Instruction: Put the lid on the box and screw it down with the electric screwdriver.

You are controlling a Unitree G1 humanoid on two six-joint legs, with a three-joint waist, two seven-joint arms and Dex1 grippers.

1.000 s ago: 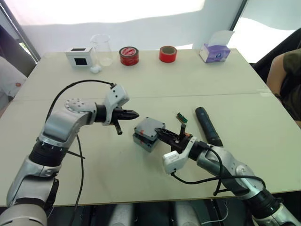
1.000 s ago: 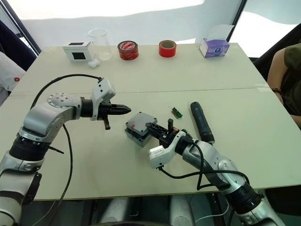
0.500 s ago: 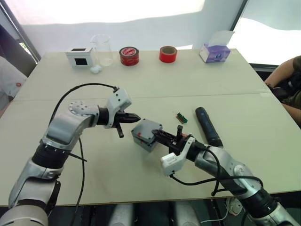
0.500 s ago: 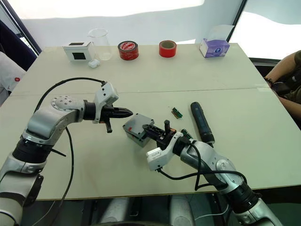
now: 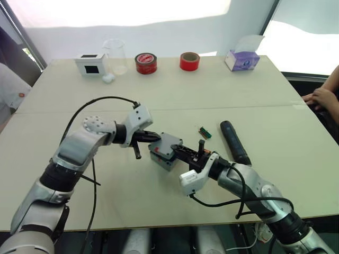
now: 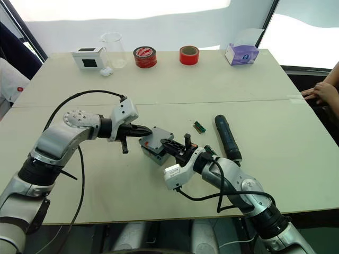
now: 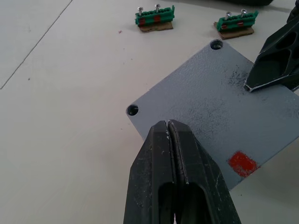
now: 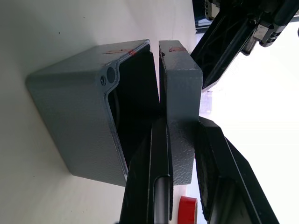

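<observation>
The grey box (image 5: pixel 160 155) sits mid-table, its open cavity showing in the right wrist view (image 8: pixel 79 116). The lid (image 8: pixel 180 88) is tilted against the box's rim, with a wedge-shaped gap between them. My right gripper (image 5: pixel 183 152) is shut on the lid's edge. The lid's outer face (image 7: pixel 219 93) bears a red mark (image 7: pixel 243 163). My left gripper (image 7: pixel 168 125) is shut, with its tips at the lid's left edge; I cannot tell whether they touch it. The electric screwdriver (image 5: pixel 234 142) lies on the table to the right of the box.
Two green terminal blocks (image 7: pixel 155 17) (image 7: pixel 236 22) lie just past the box. Along the far edge stand a white box with a black screen (image 5: pixel 89 63), a clear beaker (image 5: pixel 115 55), two red tape rolls (image 5: pixel 145 62) (image 5: pixel 189 60) and a purple tissue box (image 5: pixel 242 58). A person's hand (image 5: pixel 320 98) rests at the right edge.
My left gripper has moved right and down to the lid's edge. My right gripper has shifted the lid slightly left. The person's arm at the right has drawn back.
</observation>
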